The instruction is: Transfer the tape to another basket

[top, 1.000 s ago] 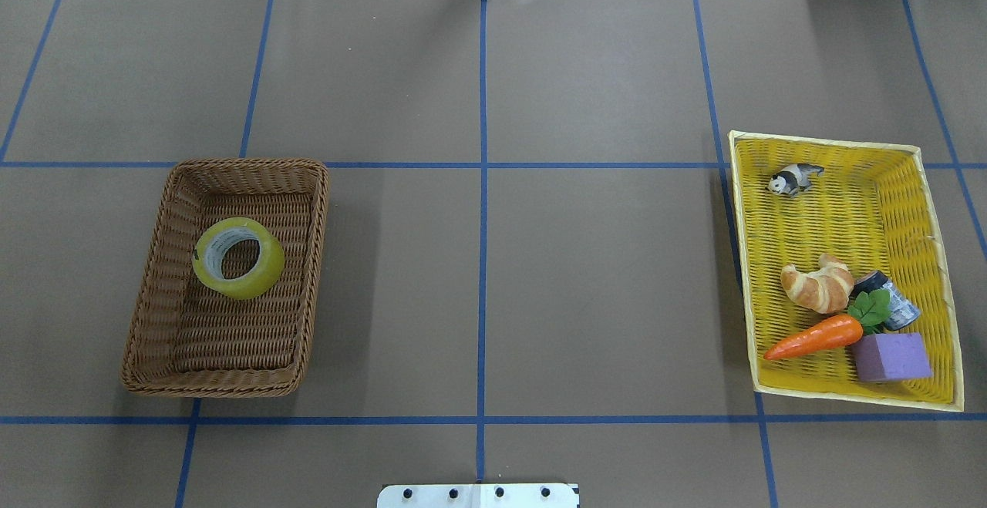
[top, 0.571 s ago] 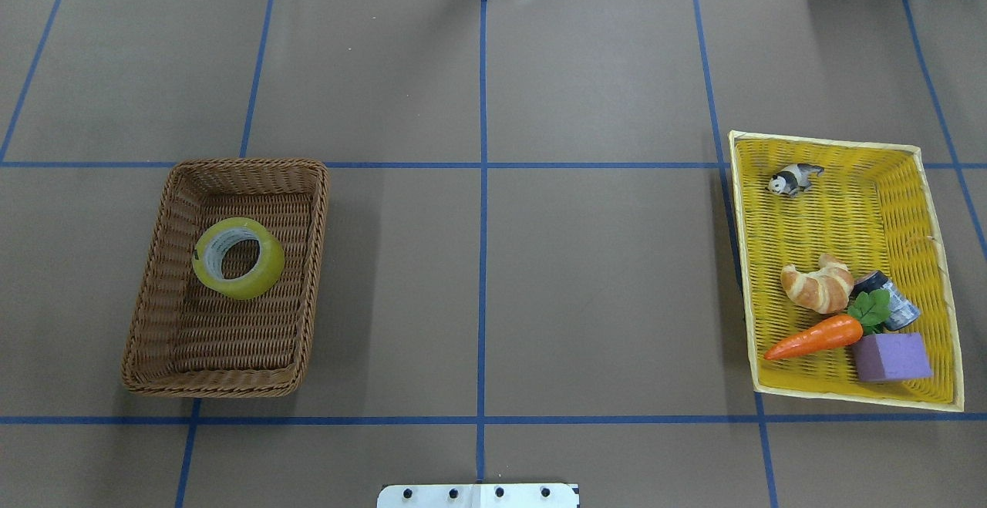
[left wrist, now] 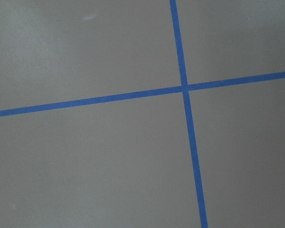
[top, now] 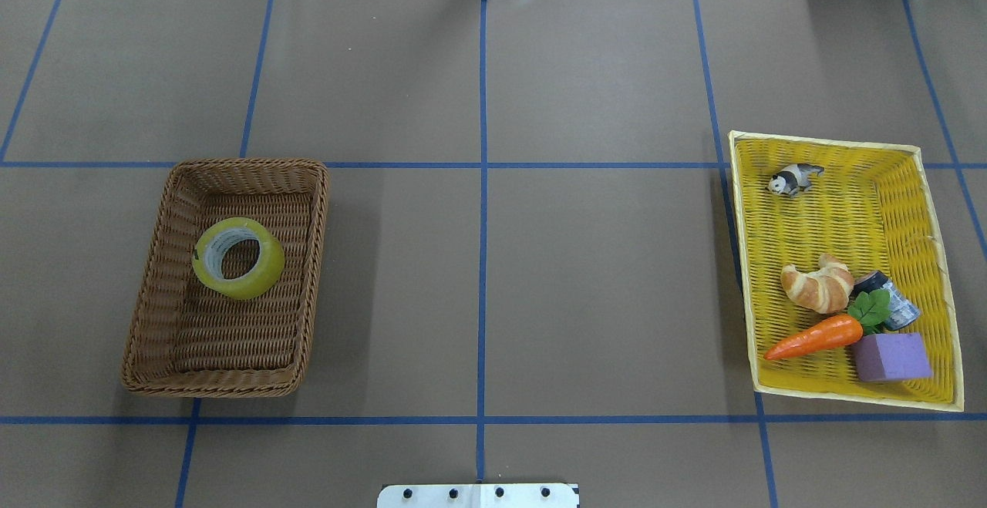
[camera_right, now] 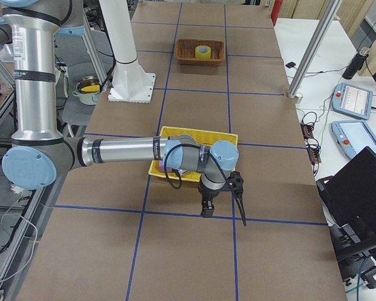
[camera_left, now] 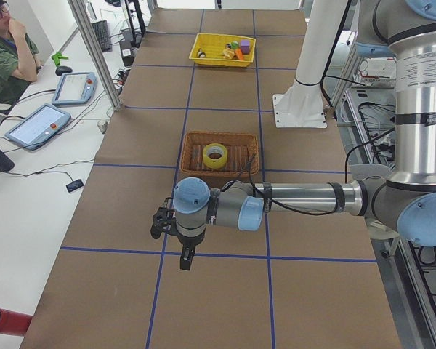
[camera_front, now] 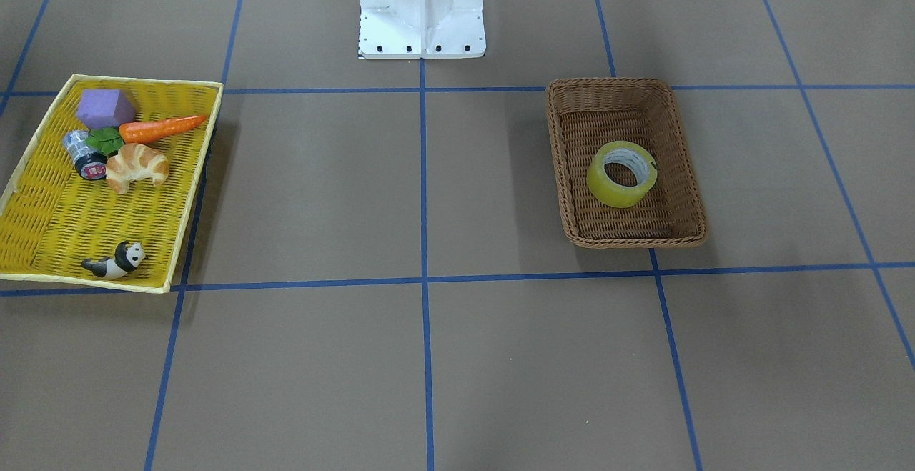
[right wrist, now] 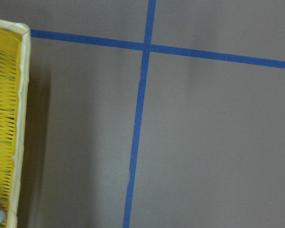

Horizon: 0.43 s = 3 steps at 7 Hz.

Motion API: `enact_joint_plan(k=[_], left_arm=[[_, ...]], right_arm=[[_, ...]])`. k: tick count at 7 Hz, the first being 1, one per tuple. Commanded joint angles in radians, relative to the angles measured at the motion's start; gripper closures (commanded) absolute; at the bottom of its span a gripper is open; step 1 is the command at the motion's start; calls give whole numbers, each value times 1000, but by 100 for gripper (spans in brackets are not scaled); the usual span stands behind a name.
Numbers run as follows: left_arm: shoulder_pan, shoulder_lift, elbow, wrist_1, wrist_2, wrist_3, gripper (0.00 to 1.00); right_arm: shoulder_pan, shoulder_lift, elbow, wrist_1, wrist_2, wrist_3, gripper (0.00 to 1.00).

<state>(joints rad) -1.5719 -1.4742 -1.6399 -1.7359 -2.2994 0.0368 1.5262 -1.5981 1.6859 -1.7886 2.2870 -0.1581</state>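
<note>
The yellow translucent tape roll (top: pixel 258 280) lies flat inside the brown wicker basket (top: pixel 231 385) on the table's left half; it also shows in the front view (camera_front: pixel 607 191). Neither gripper shows in the overhead or front views. My left gripper (camera_left: pixel 173 243) shows only in the exterior left view, high over bare table, well short of the basket (camera_left: pixel 192 156). My right gripper (camera_right: pixel 222 200) shows only in the exterior right view, beside the yellow tray (camera_right: pixel 200 133). I cannot tell whether either is open or shut.
The flat yellow woven tray (top: pixel 817 207) on the right holds a croissant (top: pixel 817 286), a carrot (top: pixel 817 337), a purple block (top: pixel 890 358), a small silvery cylinder (top: pixel 894 304) and a panda figure (top: pixel 794 179). The robot's white base (camera_front: pixel 422 6) stands at the middle of the table's long edge. Blue tape lines grid the brown surface.
</note>
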Motion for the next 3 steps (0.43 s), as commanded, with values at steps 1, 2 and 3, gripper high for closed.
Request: enact_joint_plan(k=[1, 2, 3], left_arm=[[0, 0, 0, -1, 0, 2, 2], [0, 0, 0, 1, 2, 2, 2], [0, 0, 0, -1, 0, 2, 2]], right_arm=[[5, 3, 0, 0, 2, 0, 0], [5, 4, 3, 0, 5, 0, 0], [5, 4, 5, 0, 5, 0, 0]])
